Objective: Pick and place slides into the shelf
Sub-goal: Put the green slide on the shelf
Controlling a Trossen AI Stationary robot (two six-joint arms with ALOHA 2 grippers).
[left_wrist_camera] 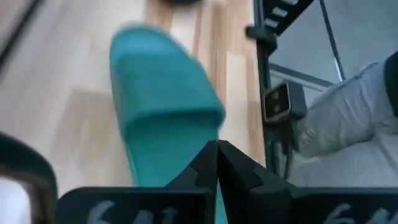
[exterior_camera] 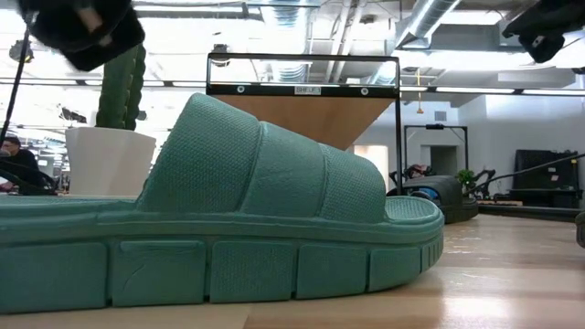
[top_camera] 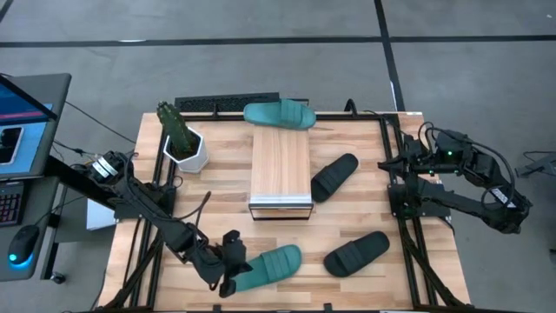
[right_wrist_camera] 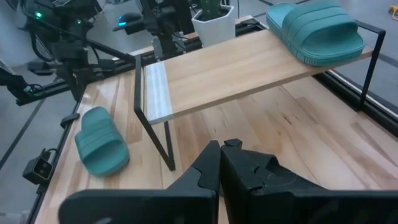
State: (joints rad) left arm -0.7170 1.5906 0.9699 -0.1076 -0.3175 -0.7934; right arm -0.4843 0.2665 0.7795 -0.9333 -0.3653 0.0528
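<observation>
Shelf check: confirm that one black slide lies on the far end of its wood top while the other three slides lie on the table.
Not black. In the high view the slide on the shelf is a teal slide. The other three lie on the table: a second teal one and two black slides.

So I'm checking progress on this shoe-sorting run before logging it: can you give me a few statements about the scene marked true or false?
1. One teal slide already lies on the shelf. True.
2. Both black slides are on the shelf. False: the two black slides lie on the tabletop, right of the shelf.
3. The left gripper is at the second teal slide, near the table's front edge. True.
4. The right gripper is open. False: its fingers are shut, and it holds nothing.
5. The potted cactus stands on the shelf. False: it stands on the tabletop, left of the shelf.
</observation>
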